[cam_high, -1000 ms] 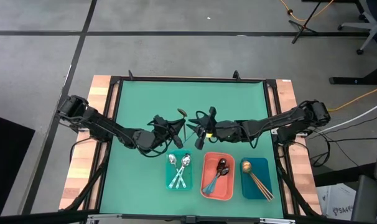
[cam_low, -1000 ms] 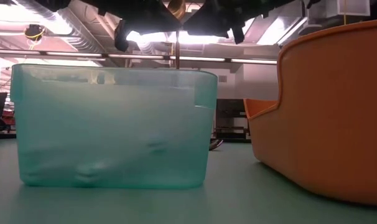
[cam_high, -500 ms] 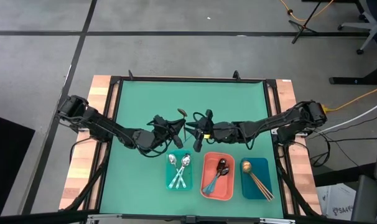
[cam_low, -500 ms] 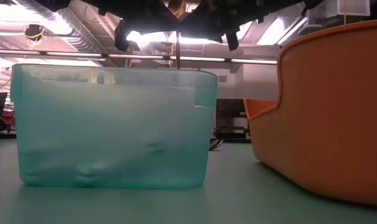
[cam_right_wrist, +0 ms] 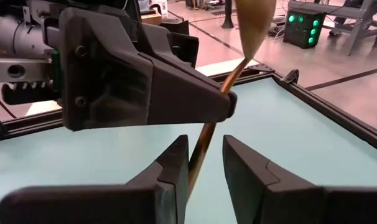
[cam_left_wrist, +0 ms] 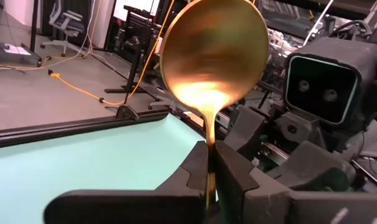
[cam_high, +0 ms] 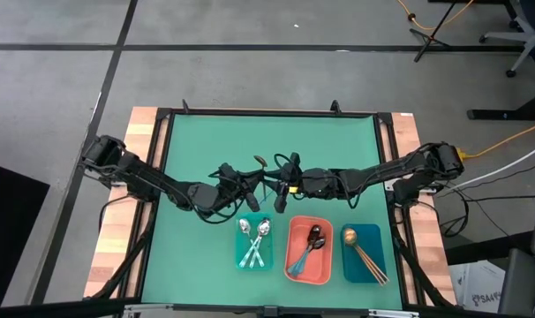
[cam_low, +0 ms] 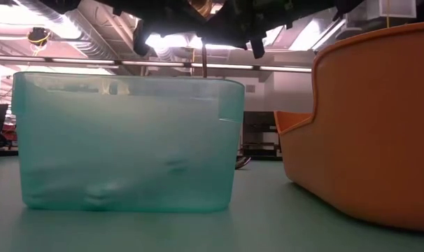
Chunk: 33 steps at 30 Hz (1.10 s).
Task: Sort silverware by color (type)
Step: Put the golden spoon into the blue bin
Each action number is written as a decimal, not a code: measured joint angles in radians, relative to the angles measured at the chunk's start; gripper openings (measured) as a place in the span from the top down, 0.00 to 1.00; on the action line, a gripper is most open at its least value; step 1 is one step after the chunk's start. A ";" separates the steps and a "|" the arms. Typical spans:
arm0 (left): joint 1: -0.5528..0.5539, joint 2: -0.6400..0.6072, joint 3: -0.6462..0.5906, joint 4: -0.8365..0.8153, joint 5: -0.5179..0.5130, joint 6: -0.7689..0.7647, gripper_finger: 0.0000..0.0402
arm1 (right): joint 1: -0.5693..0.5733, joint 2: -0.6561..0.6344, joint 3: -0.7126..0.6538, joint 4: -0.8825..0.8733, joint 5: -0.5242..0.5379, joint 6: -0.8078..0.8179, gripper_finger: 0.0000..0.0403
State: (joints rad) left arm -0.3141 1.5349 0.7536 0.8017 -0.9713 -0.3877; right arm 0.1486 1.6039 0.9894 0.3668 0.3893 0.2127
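Note:
A gold-copper spoon stands upright above the table's middle, bowl (cam_left_wrist: 213,50) up and thin brown handle (cam_low: 205,59) pointing down. My left gripper (cam_high: 252,183) is shut on its handle. My right gripper (cam_high: 280,193) is open right beside it. In the right wrist view its fingers (cam_right_wrist: 176,171) stand on either side of the handle's lower part (cam_right_wrist: 203,149); whether one touches it I cannot tell. Silver spoons (cam_high: 254,237) lie in the teal tray, dark spoons (cam_high: 312,240) in the coral tray, gold spoons (cam_high: 363,252) in the dark blue tray. My left gripper pinches the spoon's handle just below the bowl (cam_left_wrist: 209,152) between its two fingers, coming level from the table's left and lying across the handle. The spoon is lifted clear and upright, its bowl above the fingers and its handle hanging below them.
Three trays stand in a row near the table's near edge: teal (cam_high: 239,256), coral (cam_high: 292,265), dark blue (cam_high: 378,238). In the low view the teal tray (cam_low: 121,140) and coral tray (cam_low: 366,126) fill the foreground. Green mat (cam_high: 267,132) lies open toward the far edge.
My right gripper has moved a little toward the table's left, closing on the spoon held by my left gripper, so its open fingers now stand around the handle. The spoon has stayed upright in the left gripper.

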 joint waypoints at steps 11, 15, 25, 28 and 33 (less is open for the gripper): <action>0.000 0.000 0.000 0.000 0.020 0.000 0.98 | 0.000 0.000 0.000 0.000 -0.018 -0.004 0.85; 0.000 0.000 0.000 -0.001 0.014 0.002 0.98 | -0.001 0.000 0.000 -0.001 -0.015 -0.011 0.96; -0.001 0.000 0.000 -0.003 0.022 -0.021 0.92 | 0.000 0.000 0.000 -0.004 -0.014 -0.021 0.99; -0.001 0.000 0.000 -0.002 0.025 -0.050 0.89 | 0.000 0.000 0.000 -0.004 -0.015 -0.030 0.99; -0.001 0.000 0.000 -0.003 0.050 -0.051 0.86 | 0.001 -0.005 0.000 -0.030 -0.016 -0.031 0.99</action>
State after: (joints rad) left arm -0.3149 1.5345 0.7536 0.7982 -0.9211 -0.4389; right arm 0.1499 1.5988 0.9894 0.3364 0.3733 0.1818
